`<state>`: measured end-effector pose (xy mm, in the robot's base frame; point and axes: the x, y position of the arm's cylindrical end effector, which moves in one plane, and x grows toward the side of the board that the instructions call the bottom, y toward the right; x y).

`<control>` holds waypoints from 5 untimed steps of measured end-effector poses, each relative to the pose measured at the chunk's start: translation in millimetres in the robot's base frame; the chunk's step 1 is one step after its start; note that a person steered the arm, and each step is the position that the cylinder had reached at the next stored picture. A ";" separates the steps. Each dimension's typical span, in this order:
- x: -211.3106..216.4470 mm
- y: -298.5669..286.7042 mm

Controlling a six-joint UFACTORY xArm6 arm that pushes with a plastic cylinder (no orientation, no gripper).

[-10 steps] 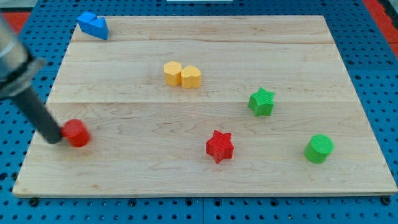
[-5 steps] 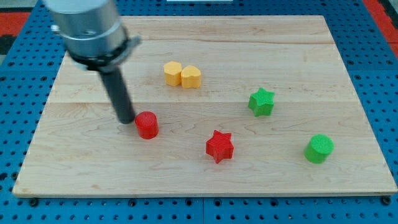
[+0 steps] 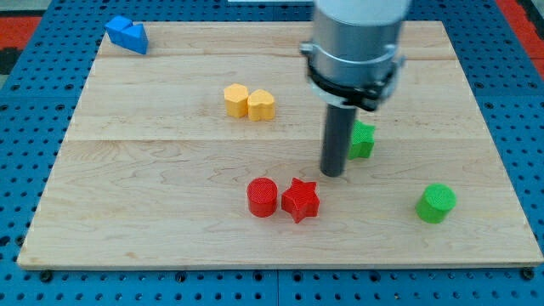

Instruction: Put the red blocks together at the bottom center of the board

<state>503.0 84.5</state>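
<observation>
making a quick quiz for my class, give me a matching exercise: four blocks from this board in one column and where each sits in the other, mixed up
Column 1:
1. blue block
2. green cylinder
3. red star
4. yellow blocks

Column 2:
a. just right of the red cylinder, bottom center
b. the view's top left corner
c. upper middle, a touching pair
d. the view's right, near the bottom

Pairs: 1-b, 2-d, 3-a, 4-c

Arm end: broad cylindrical housing of brushed grey metal (image 3: pixel 355 34), entering from the view's top edge. Below it, a black collar ring with small projecting lugs at either side. From the collar descends a straight, slim, dark matte rod of round section, ending in my tip (image 3: pixel 332 172), blunt and flat.
</observation>
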 end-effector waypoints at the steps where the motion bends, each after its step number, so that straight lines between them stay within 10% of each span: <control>1: 22.9 3.4; 5: 24.5 -46.5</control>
<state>527.5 38.0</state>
